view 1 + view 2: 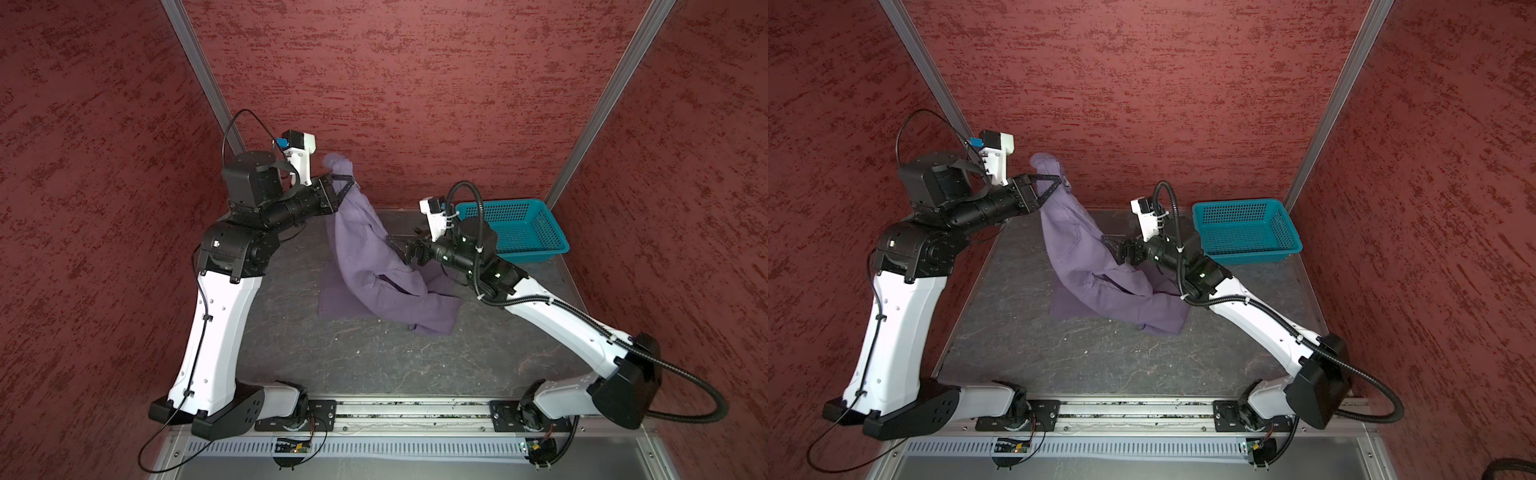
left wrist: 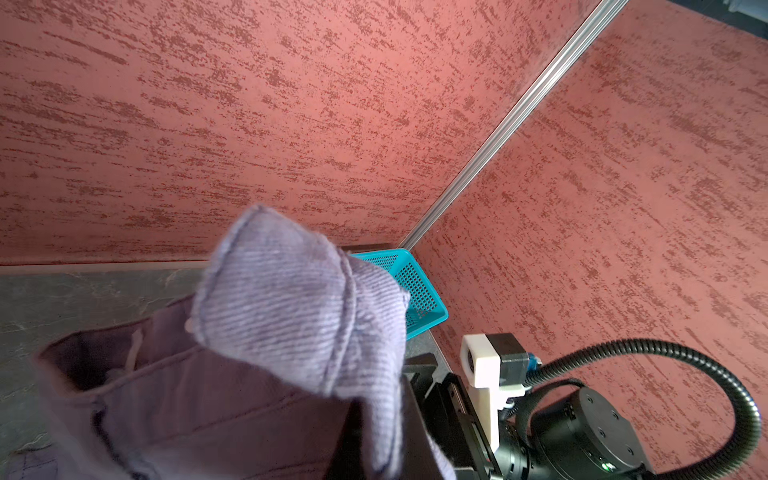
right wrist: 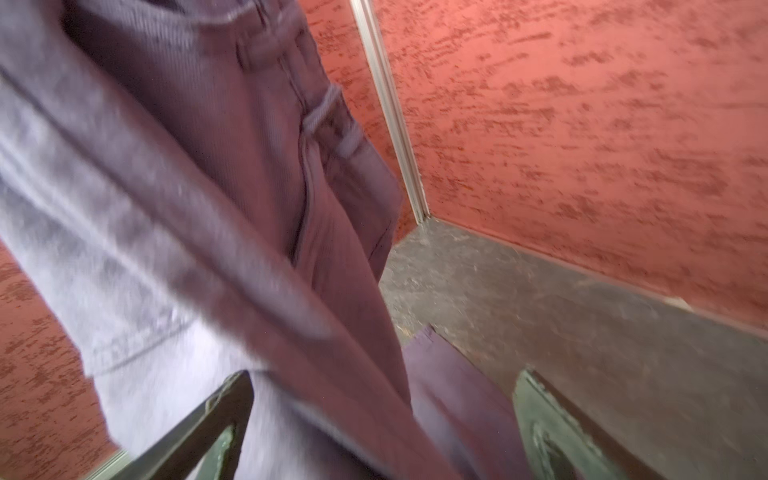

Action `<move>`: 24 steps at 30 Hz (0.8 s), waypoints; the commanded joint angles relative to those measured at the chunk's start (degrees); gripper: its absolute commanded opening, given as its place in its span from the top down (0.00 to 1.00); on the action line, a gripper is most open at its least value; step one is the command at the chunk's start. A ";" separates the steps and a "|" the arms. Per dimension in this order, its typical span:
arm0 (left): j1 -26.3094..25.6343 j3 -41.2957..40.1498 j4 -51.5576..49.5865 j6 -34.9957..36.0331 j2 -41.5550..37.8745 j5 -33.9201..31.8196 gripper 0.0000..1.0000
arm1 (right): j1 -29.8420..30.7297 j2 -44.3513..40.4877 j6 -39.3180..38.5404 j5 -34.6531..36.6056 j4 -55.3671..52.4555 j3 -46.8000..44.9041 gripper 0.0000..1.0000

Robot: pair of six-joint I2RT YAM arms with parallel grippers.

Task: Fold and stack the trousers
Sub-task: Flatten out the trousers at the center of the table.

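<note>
The left tool [image 1: 352,183] pinches the trousers [image 1: 365,266] high in the upper centre of a top view, with the rest draping onto the bench [image 1: 291,357] mid-frame. The right tool [image 1: 397,248], jaws wide at the hanging cloth, should take one clean edge (not a bunch) before pulling flat.

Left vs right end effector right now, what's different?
Left end effector is shut on the trousers, holding their top end up; right end effector is open, gripping nothing. Left is raised; right sits lower, at the hanging fabric's middle, nearer the teal basket. Both point at the trousers.
</note>
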 commanded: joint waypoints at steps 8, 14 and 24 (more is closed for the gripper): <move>5.65 -1.07 6.99 -3.51 -1.14 9.33 1.00 | 3.17 8.56 -0.82 -11.01 4.44 11.23 0.09; 9.84 -2.09 11.22 -7.90 -0.77 16.12 1.00 | 3.52 11.95 5.83 -14.12 10.71 7.05 0.28; 21.31 -2.51 19.05 -15.46 0.46 28.67 1.00 | 4.75 12.70 17.79 -21.63 19.90 -3.62 0.71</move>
